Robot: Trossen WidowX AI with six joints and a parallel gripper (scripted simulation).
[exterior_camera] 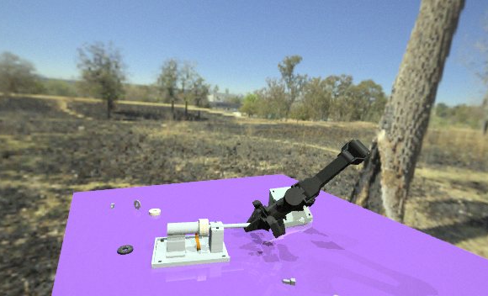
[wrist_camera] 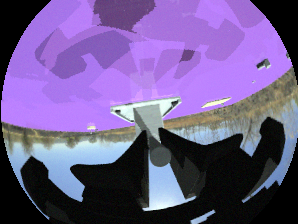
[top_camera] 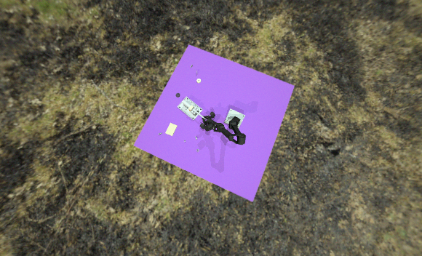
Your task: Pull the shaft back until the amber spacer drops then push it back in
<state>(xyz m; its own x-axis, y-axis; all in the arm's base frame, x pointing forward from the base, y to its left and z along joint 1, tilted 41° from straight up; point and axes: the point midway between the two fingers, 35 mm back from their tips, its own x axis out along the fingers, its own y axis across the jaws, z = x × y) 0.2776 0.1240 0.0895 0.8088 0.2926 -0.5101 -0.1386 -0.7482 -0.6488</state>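
Observation:
The housing block (exterior_camera: 176, 245) with its grey barrel stands on a white base plate (exterior_camera: 160, 257) (top_camera: 185, 100). The amber spacer (exterior_camera: 198, 242) is off the shaft, below it, standing slightly tilted between the housing and the support post (exterior_camera: 216, 240). Cream spacers (exterior_camera: 203, 227) sit at shaft height between the barrel and the post; their exact number is unclear. The shaft (exterior_camera: 236, 225) (top_camera: 201, 115) runs out through the post to my gripper (exterior_camera: 247, 228) (wrist_camera: 154, 135), which is shut on it. The round shaft end (wrist_camera: 160, 156) shows between the fingers. The shaft's inner tip is hidden.
A dark ring (exterior_camera: 124, 250) (top_camera: 177, 95) lies beside the fixture. A white ring (exterior_camera: 154, 212) (top_camera: 198, 81), a grey ring (exterior_camera: 137, 204) and a small nut (exterior_camera: 112, 205) lie behind. A bolt (exterior_camera: 290, 282) lies in front. A yellow card (top_camera: 171, 129) (wrist_camera: 216, 103) lies to one side.

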